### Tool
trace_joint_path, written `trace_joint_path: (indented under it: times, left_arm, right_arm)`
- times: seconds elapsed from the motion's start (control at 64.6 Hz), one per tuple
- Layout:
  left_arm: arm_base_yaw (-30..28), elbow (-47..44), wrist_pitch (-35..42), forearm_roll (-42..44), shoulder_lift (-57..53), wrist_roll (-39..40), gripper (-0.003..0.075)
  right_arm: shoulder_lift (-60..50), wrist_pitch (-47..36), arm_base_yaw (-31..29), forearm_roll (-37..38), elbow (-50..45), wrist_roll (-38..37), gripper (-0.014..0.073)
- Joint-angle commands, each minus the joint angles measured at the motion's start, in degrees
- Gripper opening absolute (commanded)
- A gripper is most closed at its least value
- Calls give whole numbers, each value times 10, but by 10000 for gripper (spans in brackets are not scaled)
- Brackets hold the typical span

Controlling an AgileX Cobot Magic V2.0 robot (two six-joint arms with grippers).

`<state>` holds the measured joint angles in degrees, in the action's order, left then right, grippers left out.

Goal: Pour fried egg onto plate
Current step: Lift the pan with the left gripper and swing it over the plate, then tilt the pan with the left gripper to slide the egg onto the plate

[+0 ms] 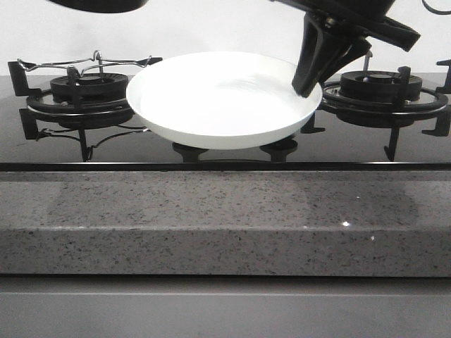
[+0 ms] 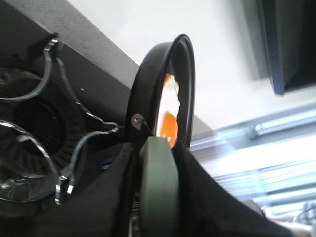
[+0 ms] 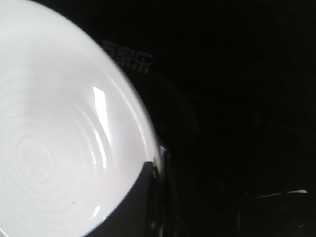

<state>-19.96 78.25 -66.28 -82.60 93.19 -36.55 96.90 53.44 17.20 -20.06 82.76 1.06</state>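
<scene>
Right jaws (image 1: 308,86) clamp the right edge of the plate (image 1: 218,98), one finger above the rim and one below, holding it tilted a little above the stove (image 1: 63,148). Left jaws (image 2: 155,197) grip the pan's dark green handle (image 2: 158,182), with black fingers pressed against both of its sides.

The plate is white, round and shallow, with a glossy inside that shows faint rings in the right wrist view. It hangs over the middle of the black glass stove, between the left burner (image 1: 77,88) and the right burner (image 1: 380,88). Two round knobs (image 1: 190,151) sit beneath it near the stove's front edge. No food lies on the plate.

The pan (image 2: 148,84) is black and is held roughly level, open side up, seen edge-on in the left wrist view. The egg (image 2: 168,118) lies inside it against the base, white with an orange yolk, close to the handle end. In the front view only a dark rounded shape at the top left edge shows above the left burner, and it is the underside of the pan.

A grey speckled stone surface (image 1: 225,225) runs across the near side, in front of the stove.
</scene>
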Motion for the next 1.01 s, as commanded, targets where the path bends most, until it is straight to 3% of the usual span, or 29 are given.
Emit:
trace_joint_path:
  times: [0.0, 0.48, 0.991]
  left_arm:
    - [26, 18, 2, -38, -59, -4, -19]
    - [234, 18, 220, 263, -203, -5, -19]
    - [460, 18, 341, 583, -238, -5, -19]
  right_arm:
    - [-22, -22, -2, -7, 13, 5, -68]
    - [-22, -22, -2, -7, 13, 5, -68]
    - [-22, -22, -2, -7, 13, 5, -68]
